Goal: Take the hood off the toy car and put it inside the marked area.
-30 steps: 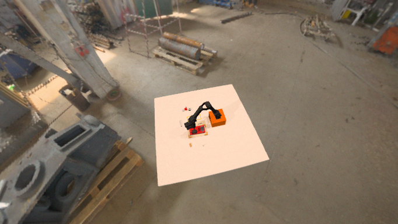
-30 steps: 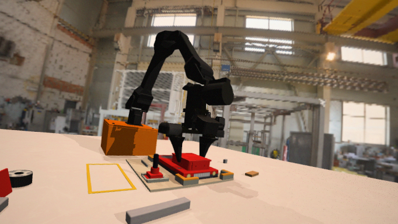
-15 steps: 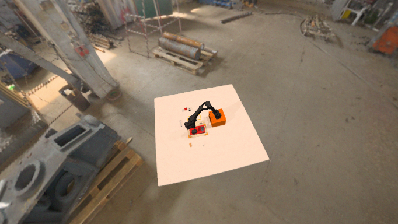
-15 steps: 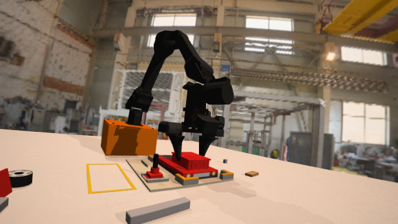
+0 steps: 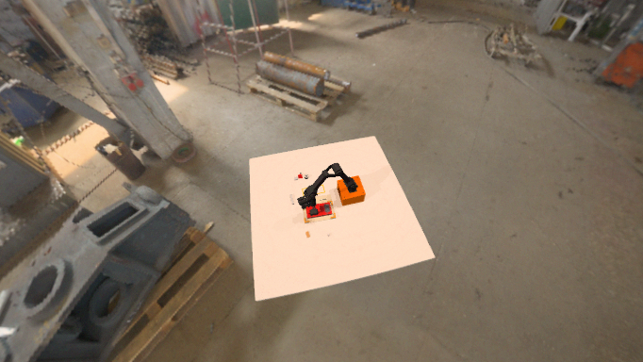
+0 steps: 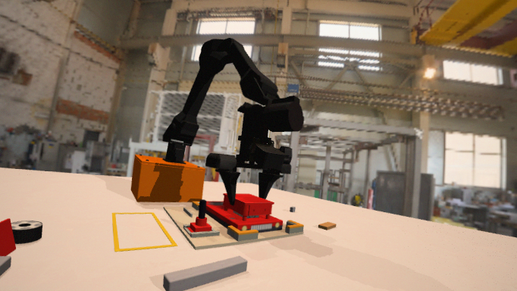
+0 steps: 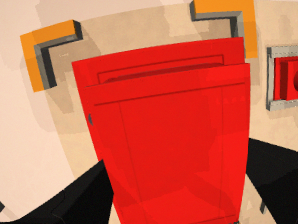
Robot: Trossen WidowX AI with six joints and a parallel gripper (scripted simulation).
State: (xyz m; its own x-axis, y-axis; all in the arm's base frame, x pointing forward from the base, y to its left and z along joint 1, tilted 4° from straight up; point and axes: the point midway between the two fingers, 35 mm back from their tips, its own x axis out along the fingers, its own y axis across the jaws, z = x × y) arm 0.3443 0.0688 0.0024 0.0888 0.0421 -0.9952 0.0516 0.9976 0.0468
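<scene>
claw (image 7: 176, 192) clamping red hood (image 7: 166, 136), orange corner brackets (image 7: 49, 50)

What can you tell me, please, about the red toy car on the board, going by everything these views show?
The toy car is bright red, boxy and glossy like plastic, with a raised block on a flatter body and a grey grille with pale lights at its front end. It sits level on a tan board, framed by orange-and-grey corner brackets. The gripper reaches down from above and is closed on the raised red part, one black finger on each side. Whether that part is the hood alone cannot be told. The car has not been lifted.
</scene>
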